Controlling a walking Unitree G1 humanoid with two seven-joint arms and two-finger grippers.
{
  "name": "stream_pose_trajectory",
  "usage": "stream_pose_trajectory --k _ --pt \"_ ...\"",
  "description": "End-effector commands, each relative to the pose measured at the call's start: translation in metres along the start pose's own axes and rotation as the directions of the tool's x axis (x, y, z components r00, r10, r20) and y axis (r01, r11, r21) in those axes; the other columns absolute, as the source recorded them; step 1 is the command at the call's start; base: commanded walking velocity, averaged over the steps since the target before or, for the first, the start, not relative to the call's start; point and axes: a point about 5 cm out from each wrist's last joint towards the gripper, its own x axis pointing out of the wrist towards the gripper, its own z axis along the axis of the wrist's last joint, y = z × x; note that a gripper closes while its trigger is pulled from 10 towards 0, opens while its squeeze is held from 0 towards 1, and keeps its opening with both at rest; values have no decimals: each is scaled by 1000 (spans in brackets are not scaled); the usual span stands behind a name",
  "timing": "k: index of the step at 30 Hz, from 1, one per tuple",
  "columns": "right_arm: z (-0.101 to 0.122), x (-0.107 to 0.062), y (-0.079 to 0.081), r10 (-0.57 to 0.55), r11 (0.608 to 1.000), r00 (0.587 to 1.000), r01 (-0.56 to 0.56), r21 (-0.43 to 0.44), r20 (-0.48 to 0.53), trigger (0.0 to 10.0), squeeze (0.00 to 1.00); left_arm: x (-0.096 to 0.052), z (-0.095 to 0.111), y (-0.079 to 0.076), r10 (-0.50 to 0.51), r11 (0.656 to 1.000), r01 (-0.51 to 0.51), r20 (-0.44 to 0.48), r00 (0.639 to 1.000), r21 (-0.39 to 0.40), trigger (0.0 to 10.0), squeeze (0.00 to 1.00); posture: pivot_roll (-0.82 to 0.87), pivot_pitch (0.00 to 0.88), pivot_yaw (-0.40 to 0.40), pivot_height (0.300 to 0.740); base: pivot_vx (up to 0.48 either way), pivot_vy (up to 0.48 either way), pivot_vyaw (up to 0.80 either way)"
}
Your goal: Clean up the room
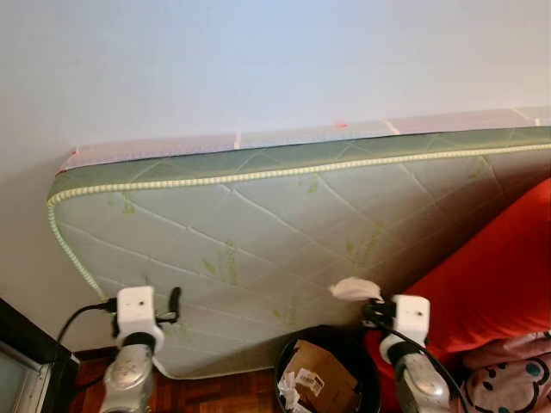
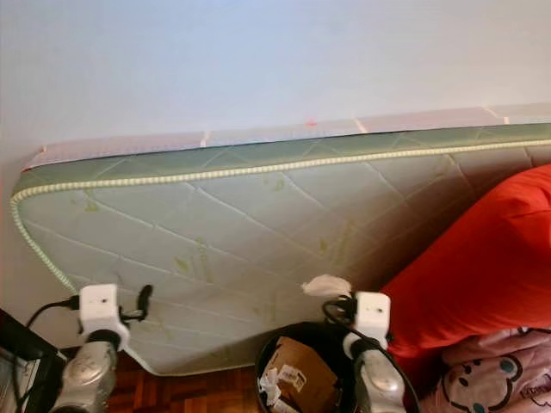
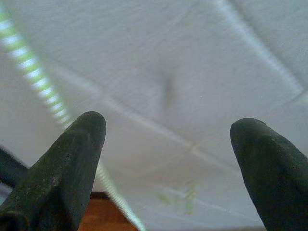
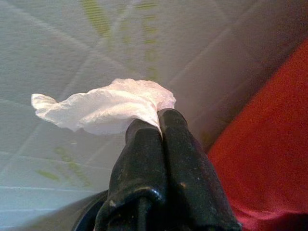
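Tissue held above the bin, not yet dropped.
The right gripper (image 4: 160, 124) pinches a crumpled tissue (image 4: 103, 107) just above the bin (image 1: 288, 354), which holds cardboard; the left gripper (image 3: 168, 130) gapes, holding nothing.

A bedroom in a home; a quilted green mattress (image 1: 284, 232) leans on edge against a plain pale wall (image 1: 258, 60); red bedding (image 1: 499, 267) and a cartoon-print pink fabric (image 1: 516, 379) lie beside it; wooden floor (image 1: 207, 391) below; a black waste bin (image 1: 327, 379) stands near.
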Motion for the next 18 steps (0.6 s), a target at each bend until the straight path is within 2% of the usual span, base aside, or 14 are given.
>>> stream_pose_trajectory --k 1,4,7,9,11,18 --pt "3 -1 -1 7 1000 1000 -7 -5 30 10000 0 -4 1 -3 -37 999 38 33 999 -33 10000 0 77 0 -46 726 0 0 0" --pt "2 -3 -4 9 1000 999 -9 4 38 10000 0 -9 2 -10 -88 996 90 62 994 -24 10000 0 90 0 -43 726 0 0 0" --pt "2 -5 -3 30 999 998 -29 -23 48 10000 0 -10 3 -11 -77 994 83 76 994 -76 10000 0 82 0 -46 726 0 0 0" --pt "3 -6 -5 10 1000 998 -9 -7 61 10000 0 -10 2 -12 -86 991 92 74 994 -94 10000 0 84 0 -61 726 0 0 0" --pt "5 -5 -9 -48 997 997 44 55 68 10000 0 -9 2 -18 -117 989 122 67 991 -84 10000 0 82 0 -67 726 0 0 0" --pt "5 -7 -8 -4 1000 996 3 7 84 10000 0 -7 10 -25 -141 986 149 101 985 -75 10000 0 75 0 -56 726 0 0 0"
